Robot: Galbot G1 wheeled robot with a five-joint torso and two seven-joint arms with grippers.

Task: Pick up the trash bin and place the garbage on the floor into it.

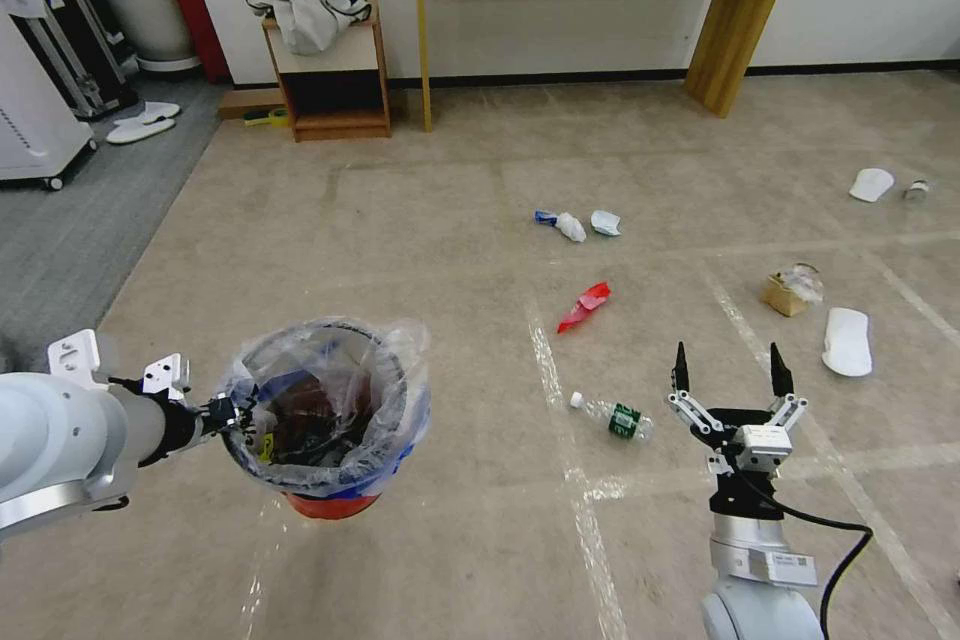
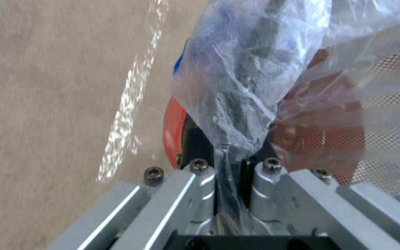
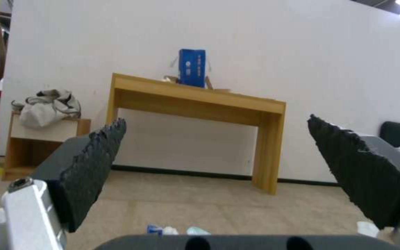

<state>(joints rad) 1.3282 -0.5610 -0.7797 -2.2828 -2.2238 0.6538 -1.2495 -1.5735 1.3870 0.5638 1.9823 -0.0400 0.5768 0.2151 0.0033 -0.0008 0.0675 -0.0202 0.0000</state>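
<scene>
Head view: your left gripper point(image 1: 232, 412) is clamping the rim of the trash bin point(image 1: 330, 410), holding it off the floor point(image 1: 420, 220). Your right gripper point(image 1: 730, 372) is hanging spread wide; the clear bottle point(image 1: 612, 417) is lying just to its left, long axis crosswise, open carpet all round.

Left wrist view: the fingers point(image 2: 200, 180) are pinching the plastic liner point(image 2: 237, 86).

Right wrist view: the pads point(image 3: 93, 166) are standing well apart.

no legible text, blue box point(image 3: 192, 67) print perhaps lettering, unreadable
</scene>
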